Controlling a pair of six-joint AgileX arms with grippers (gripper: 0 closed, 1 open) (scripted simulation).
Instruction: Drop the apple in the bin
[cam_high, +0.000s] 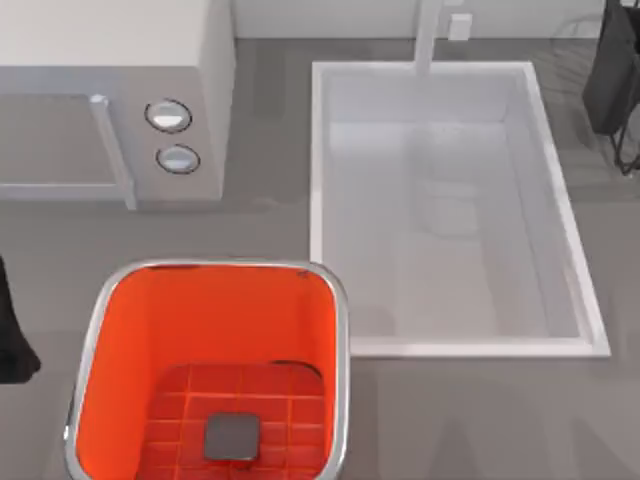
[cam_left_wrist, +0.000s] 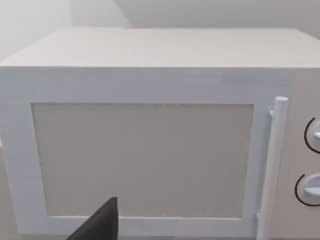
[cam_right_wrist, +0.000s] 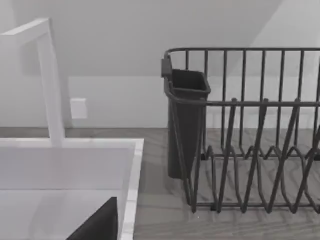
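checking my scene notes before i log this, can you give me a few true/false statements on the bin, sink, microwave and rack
1. The bin is orange inside with a grey square on its floor. True.
2. An apple lies in the bin. False: its floor holds just the grid and the grey square.
3. The sink sits to the right of the microwave in the top view. True.
4. The microwave door hangs open. False: it is closed.
5. The dish rack stands inside the sink. False: it stands on the counter beside the basin.
6. A faucet rises at the sink's far edge. True.
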